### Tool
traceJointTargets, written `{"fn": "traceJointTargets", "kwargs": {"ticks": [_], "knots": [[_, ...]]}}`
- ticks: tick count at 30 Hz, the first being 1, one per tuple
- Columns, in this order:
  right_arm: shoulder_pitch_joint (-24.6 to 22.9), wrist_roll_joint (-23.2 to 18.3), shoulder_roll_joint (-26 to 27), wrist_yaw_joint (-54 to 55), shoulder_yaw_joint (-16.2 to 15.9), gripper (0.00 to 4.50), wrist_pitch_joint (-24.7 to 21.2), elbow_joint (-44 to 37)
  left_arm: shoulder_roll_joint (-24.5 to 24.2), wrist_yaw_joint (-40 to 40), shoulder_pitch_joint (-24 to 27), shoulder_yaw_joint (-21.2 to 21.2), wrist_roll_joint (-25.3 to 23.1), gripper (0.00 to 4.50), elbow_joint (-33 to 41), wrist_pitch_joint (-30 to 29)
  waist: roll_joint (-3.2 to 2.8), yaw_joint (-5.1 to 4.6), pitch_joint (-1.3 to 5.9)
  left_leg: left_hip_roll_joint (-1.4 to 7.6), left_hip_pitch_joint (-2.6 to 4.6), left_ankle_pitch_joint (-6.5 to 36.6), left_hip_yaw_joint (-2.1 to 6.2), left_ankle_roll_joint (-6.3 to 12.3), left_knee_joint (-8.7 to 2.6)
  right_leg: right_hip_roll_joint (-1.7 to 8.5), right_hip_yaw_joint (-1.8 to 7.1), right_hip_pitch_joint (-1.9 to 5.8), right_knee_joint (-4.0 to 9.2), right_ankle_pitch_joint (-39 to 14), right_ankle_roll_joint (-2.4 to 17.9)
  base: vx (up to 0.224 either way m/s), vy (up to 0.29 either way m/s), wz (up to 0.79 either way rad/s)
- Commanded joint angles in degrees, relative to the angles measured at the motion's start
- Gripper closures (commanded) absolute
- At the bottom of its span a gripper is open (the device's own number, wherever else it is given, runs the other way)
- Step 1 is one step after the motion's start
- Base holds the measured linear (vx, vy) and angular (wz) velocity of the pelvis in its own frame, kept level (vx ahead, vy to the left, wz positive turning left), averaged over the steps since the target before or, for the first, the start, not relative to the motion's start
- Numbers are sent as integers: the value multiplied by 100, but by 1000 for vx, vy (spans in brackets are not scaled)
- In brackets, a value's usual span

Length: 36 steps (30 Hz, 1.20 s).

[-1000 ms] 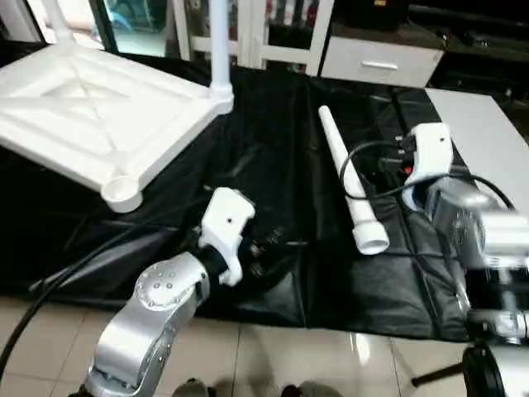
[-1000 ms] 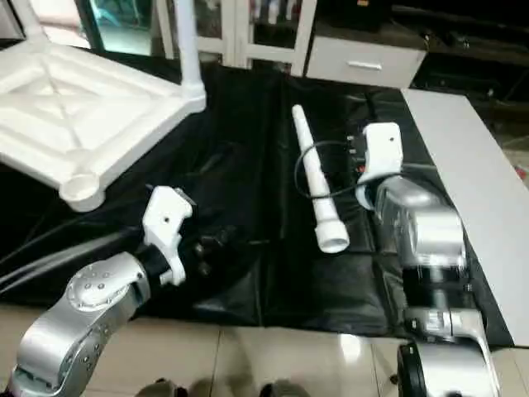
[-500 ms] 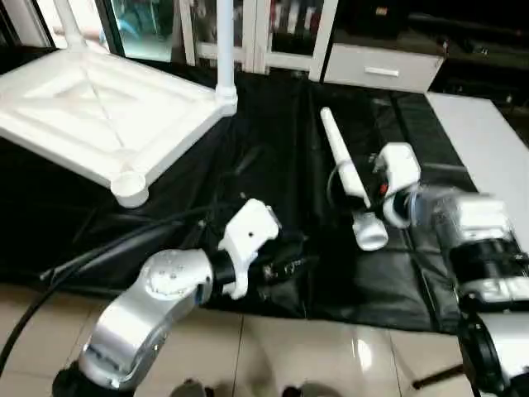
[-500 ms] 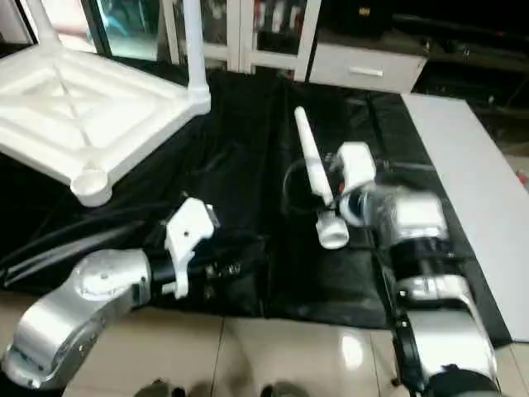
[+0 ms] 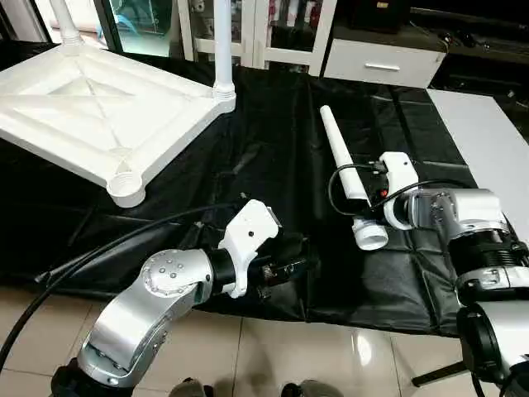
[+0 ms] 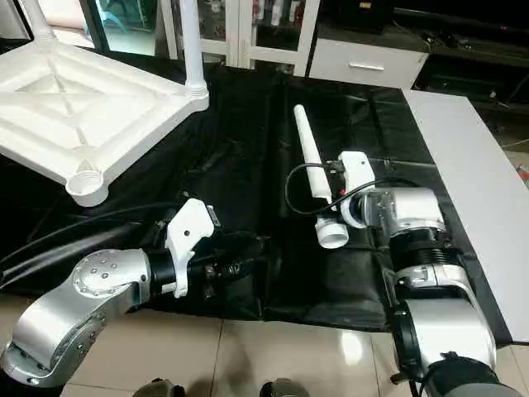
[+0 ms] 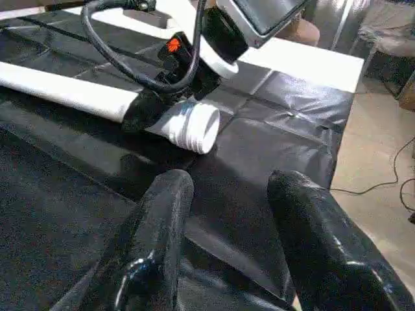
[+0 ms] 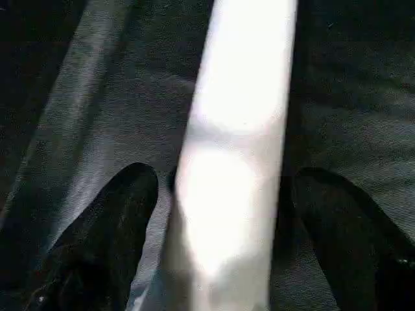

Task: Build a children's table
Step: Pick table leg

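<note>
White plastic top [image 5: 91, 112] lies underside up at the far left of the black-sheeted table [image 5: 273, 165], X-ribs showing. Two legs stand upright in its far corner sockets; the near corner socket [image 5: 126, 188] is empty. Loose leg [image 5: 347, 178] lies on the sheet right of centre, wide threaded end toward the near edge. Right hand [image 8: 220, 214] straddles this leg near its wide end, one finger [image 8: 104, 227] on each side, jaws open, not clamped. Left hand [image 7: 240, 233] is low over the sheet near the front edge, fingers parted, holding nothing. Cabinets [image 5: 273, 33] stand behind.
</note>
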State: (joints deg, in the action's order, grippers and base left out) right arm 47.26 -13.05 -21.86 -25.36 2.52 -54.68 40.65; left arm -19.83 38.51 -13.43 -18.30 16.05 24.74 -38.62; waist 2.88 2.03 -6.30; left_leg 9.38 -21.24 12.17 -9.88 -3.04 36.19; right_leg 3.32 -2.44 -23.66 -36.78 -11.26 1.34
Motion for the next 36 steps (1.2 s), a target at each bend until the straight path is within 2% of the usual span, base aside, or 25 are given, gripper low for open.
{"fn": "traceJointTargets", "kwargs": {"ticks": [1, 5, 7, 8, 12, 14, 15, 17, 19, 24, 27, 29, 30, 31, 33, 34, 35, 36], "knots": [[21, -80, -173, -130, 112, 115, -168, -53, -6, -1, -37, -37, 6, 219, 7, -36, 0, 12, 391, 327, 32, 390, 75, 150, -463, 441, 306, 335, 424, -694, 1478, 0, 0, 0], [-71, -80, -296, -281, 97, 160, -316, -144, 19, -15, -80, -65, -26, 219, -38, -1, 32, 9, 378, 321, 22, 387, 67, 153, -458, 447, 314, 337, 437, -741, 1467, 0, 0, 0], [-84, -92, -308, -298, 114, 170, -359, -175, 30, -26, -82, -77, -33, 219, -40, 5, 28, 9, 376, 322, 20, 403, 70, 159, -459, 450, 316, 338, 445, -823, 1444, 0, 0, 0], [-106, -131, -329, -322, 134, 170, -440, -238, 49, -53, -80, -98, -36, 219, -40, 12, 44, 1, 364, 326, 22, 426, 70, 156, -465, 449, 314, 327, 456, -882, 1426, 0, 0, 0], [-153, -199, -374, -395, 121, 219, -587, -351, 94, -119, -54, -147, -48, 219, -28, 14, 50, -12, 350, 328, 27, 456, 70, 147, -467, 447, 317, 314, 469, -994, 1381, 0, 0, 0], [-166, -216, -382, -424, 118, 219, -626, -377, 107, -134, -44, -158, -51, 219, -24, 13, 64, -14, 351, 329, 25, 434, 71, 168, -464, 450, 317, 313, 469, -1040, 1355, 0, 0, 0], [-178, -234, -389, -456, 127, 244, -659, -399, 123, -148, -36, -165, -47, 219, -18, 4, 64, -14, 351, 329, 25, 434, 71, 168, -464, 450, 317, 313, 469, -1040, 1355, 0, 0, 0], [-232, -361, -390, -600, 207, 252, -780, -537, 169, -183, -27, -166, -33, 219, -10, -18, 93, -23, 332, 324, 17, 407, 64, 208, -465, 442, 322, 307, 476, -1025, 1336, 0, 0, 0], [-263, -412, -391, -647, 238, 255, -832, -601, 184, -199, -26, -164, -30, 219, -10, -28, 85, -19, 338, 336, 26, 363, 71, 223, -469, 442, 320, 302, 467, -981, 1329, 0, 0, 0], [-423, -672, -387, -791, 403, 259, -1136, -891, 216, -268, -27, -171, -39, 219, -27, -17, 113, -29, 321, 333, 17, 293, 63, 269, -470, 439, 326, 302, 471, -886, 1370, 0, 0, 0], [-526, -986, -403, -966, 661, 261, -1321, -1177, 256, -296, -22, -148, -17, 219, -27, 11, 122, -27, 319, 342, 26, 269, 64, 303, -478, 440, 326, 304, 472, -868, 1359, 0, 0, 0], [-580, -1353, -424, -1191, 986, 261, -1565, -1423, 285, -314, -24, -126, -2, 219, -27, 13, 134, -26, 315, 339, 19, 255, 64, 317, -479, 444, 329, 313, 475, -854, 1353, 0, 0, 0], [-757, -1905, -551, -1669, 1245, 261, -1969, -1927, 313, -324, -20, -108, 32, 219, -19, 12, 131, -15, 320, 343, 27, 178, 65, 361, -477, 440, 333, 324, 463, -728, 1354, 0, 0, 0], [-762, -1920, -555, -1682, 1250, 261, -1980, -1941, 314, -324, -20, -108, 33, 219, -18, 12, 135, -7, 319, 344, 32, 163, 61, 390, -474, 435, 336, 329, 466, -663, 1351, 0, 0, 0], [-977, -2429, -646, -2014, 1453, 262, -2405, -2487, 357, -340, -9, -89, 91, 219, 3, -4, 141, -5, 314, 352, 33, 56, 68, 467, -481, 427, 325, 328, 458, -503, 1398, 0, 0, 0], [-977, -2429, -646, -2014, 1453, 262, -2405, -2487, 357, -340, -9, -89, 91, 219, 3, -4, 145, 8, 320, 357, 38, -3, 69, 517, -478, 440, 331, 344, 450, -416, 1416, 0, 0, 0], [-1048, -2570, -660, -2075, 1518, 262, -2518, -2652, 370, -349, -6, -84, 109, 219, 9, -11, 144, 4, 322, 365, 46, -38, 70, 540, -479, 448, 323, 323, 456, -441, 1461, 0, 0, 0], [-1136, -2743, -683, -2170, 1582, 262, -2635, -2848, 404, -351, 0, -71, 150, 219, 17, -15, 139, 14, 321, 362, 40, -79, 66, 543, -476, 451, 328, 337, 457, -430, 1473, 0, 0, 0]]}}
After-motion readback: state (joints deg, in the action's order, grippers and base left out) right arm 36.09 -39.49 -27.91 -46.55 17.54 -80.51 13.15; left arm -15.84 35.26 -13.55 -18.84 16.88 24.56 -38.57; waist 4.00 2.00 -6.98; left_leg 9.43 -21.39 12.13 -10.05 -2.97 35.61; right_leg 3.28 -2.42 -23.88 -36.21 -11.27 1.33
